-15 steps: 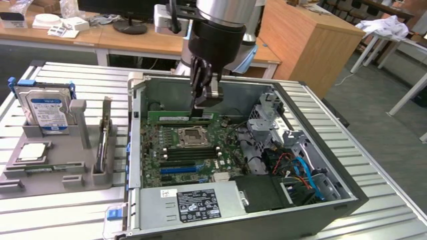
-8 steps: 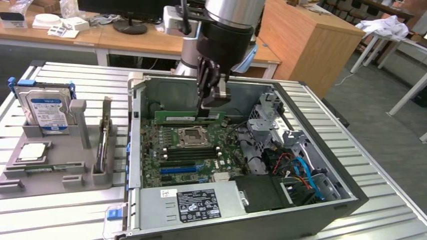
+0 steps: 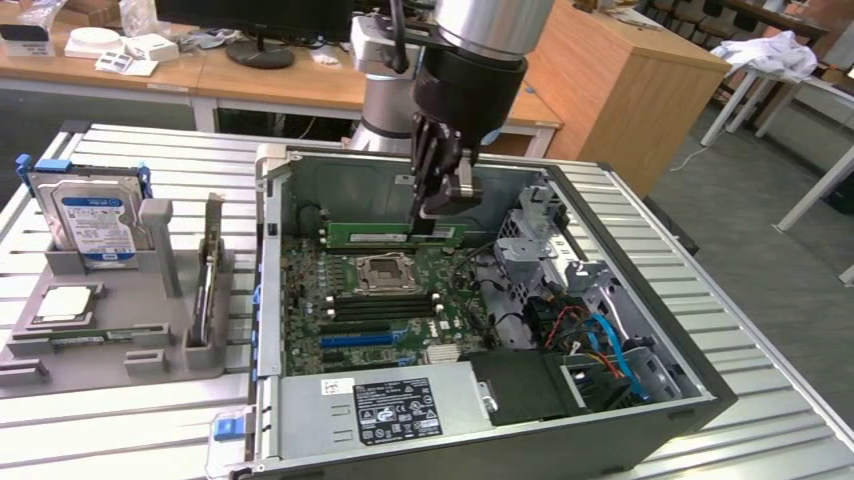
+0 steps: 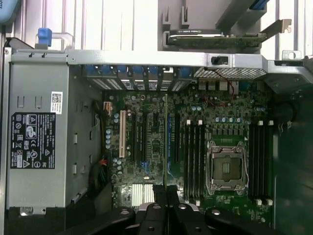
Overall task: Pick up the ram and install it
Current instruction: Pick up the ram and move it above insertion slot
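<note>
Slatted grey metal makes up the surface [image 3: 134,430], and on it an open computer case [image 3: 694,400] lies on its side so the motherboard [image 3: 400,330] faces up toward the arm. The fingers [image 3: 438,215] are nearly closed, pinching the ram [image 3: 387,234] by its top edge. The green stick hangs directly beneath them, on edge, its long side running level with the board.

From the wrist view the ram [image 4: 166,142] reads as a thin line running straight out from the fingers [image 4: 166,196], parallel to the black memory slots [image 4: 193,152]. Holding it that way probably keeps its contact edge pointing down and in line with a slot.

It looks raised off the board and not seated, though I cannot tell which slot lies under it. The empty processor socket [image 3: 387,270] sits just beside the stick, below the fingers. Well apart from them, toward the exterior view's left, a grey holder [image 3: 160,350] keeps the hard drive [image 3: 96,215] upright.
</note>
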`<control>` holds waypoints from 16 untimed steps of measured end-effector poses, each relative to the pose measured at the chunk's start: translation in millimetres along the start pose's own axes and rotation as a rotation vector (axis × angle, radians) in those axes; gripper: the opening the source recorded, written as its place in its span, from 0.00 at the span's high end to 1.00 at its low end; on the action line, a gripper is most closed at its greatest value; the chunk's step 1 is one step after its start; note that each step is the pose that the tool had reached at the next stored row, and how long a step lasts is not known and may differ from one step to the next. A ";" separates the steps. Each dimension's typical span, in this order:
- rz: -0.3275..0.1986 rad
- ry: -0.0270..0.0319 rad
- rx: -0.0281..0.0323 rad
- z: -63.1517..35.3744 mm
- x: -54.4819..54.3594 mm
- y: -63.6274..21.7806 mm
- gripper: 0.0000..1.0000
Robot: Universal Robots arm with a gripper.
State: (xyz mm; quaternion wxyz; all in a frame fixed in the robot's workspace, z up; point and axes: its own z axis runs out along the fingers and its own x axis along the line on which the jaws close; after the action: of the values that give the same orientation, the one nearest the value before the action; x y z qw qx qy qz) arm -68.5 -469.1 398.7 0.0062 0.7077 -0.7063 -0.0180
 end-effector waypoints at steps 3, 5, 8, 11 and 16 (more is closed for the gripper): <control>0.000 0.0000 0.0000 -0.2 0.1 -4.8 0.88; 0.000 0.0000 0.0000 -0.3 0.1 -8.0 0.88; 0.000 0.0000 0.0000 -0.4 0.2 -10.9 0.88; 0.000 0.0000 0.0000 -0.4 0.1 -10.9 0.88; 0.000 0.0000 0.0000 -0.4 0.1 -11.0 0.88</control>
State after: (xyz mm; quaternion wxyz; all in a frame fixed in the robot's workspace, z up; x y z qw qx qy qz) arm -57.5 -469.2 398.7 0.0062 0.7076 -0.7063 -0.0180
